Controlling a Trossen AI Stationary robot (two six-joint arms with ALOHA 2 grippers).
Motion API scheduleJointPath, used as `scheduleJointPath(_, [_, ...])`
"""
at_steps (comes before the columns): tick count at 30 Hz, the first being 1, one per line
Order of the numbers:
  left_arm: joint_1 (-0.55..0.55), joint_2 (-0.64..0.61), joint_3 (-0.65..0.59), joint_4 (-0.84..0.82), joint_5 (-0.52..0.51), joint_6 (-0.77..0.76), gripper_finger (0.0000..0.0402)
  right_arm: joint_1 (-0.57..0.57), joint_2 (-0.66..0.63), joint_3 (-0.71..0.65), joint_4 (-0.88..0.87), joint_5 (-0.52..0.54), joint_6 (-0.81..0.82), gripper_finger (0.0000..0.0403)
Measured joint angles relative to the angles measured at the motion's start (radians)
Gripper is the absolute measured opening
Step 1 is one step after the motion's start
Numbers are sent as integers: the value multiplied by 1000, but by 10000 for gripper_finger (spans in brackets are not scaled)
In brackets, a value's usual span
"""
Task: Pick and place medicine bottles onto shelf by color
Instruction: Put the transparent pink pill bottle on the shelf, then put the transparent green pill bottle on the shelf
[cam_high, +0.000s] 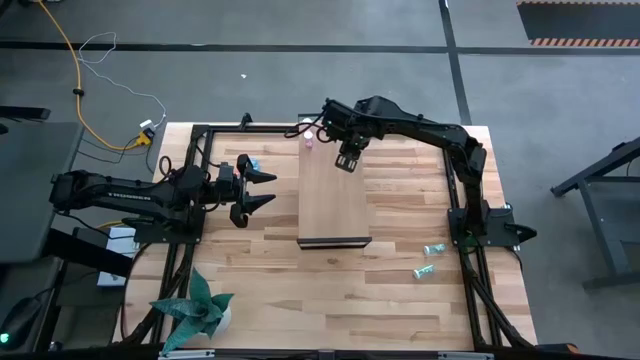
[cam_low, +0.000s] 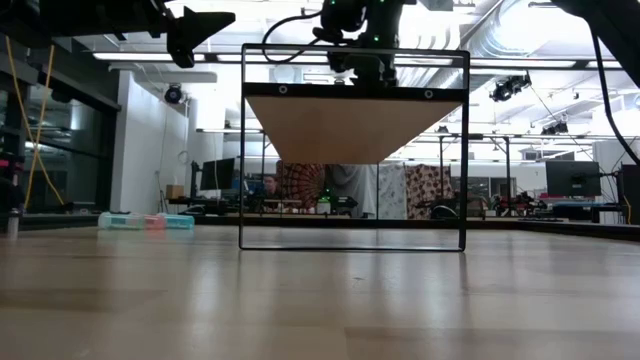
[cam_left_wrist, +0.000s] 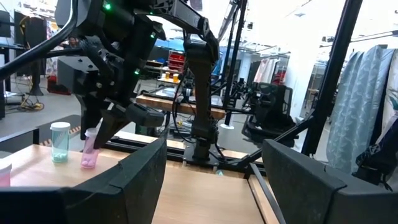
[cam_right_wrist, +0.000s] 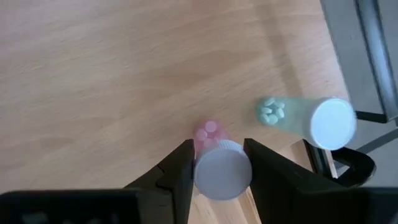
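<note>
My right gripper (cam_high: 347, 162) hangs over the far end of the raised light-wood shelf (cam_high: 332, 205), shut on a pink medicine bottle (cam_right_wrist: 211, 140) with a white cap. A teal bottle (cam_right_wrist: 292, 116) stands on the shelf right beside it and also shows in the left wrist view (cam_left_wrist: 60, 142). Another pink bottle (cam_high: 309, 143) sits at the shelf's far left corner. Two teal bottles (cam_high: 433, 249) (cam_high: 424, 271) lie on the table to the right. My left gripper (cam_high: 258, 190) is open, held above the table left of the shelf. My right gripper pinches the pink bottle by its white cap (cam_right_wrist: 222, 169), one finger on each side, coming from above and pointing down. The bottle (cam_left_wrist: 90, 148) hangs nearly upright below the fingers with its base at the shelf's surface; whether it rests there, I cannot tell.
A teal bottle (cam_high: 253, 163) lies on the table by my left gripper. A row of teal, pink and blue bottles (cam_low: 145, 221) shows far off in the low view. A potted plant (cam_high: 195, 308) stands at the near left corner. Black frame rails (cam_high: 470, 250) run along both table sides.
</note>
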Motion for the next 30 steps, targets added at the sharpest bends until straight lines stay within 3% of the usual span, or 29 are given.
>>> scheduleJointPath(10, [0,0,0,0,-39,0,255,-2,-18,-1,16,47,-35,195])
scheduleJointPath(19, [0,0,0,-8,-49,26,255,-28,-111,-1,51,30,-88,199])
scheduleJointPath(23, [0,0,0,-28,-49,26,255,-32,-183,-1,40,-40,-86,199])
scheduleJointPath(30, [0,0,0,-40,-87,26,255,2,-327,-1,82,-35,-69,199])
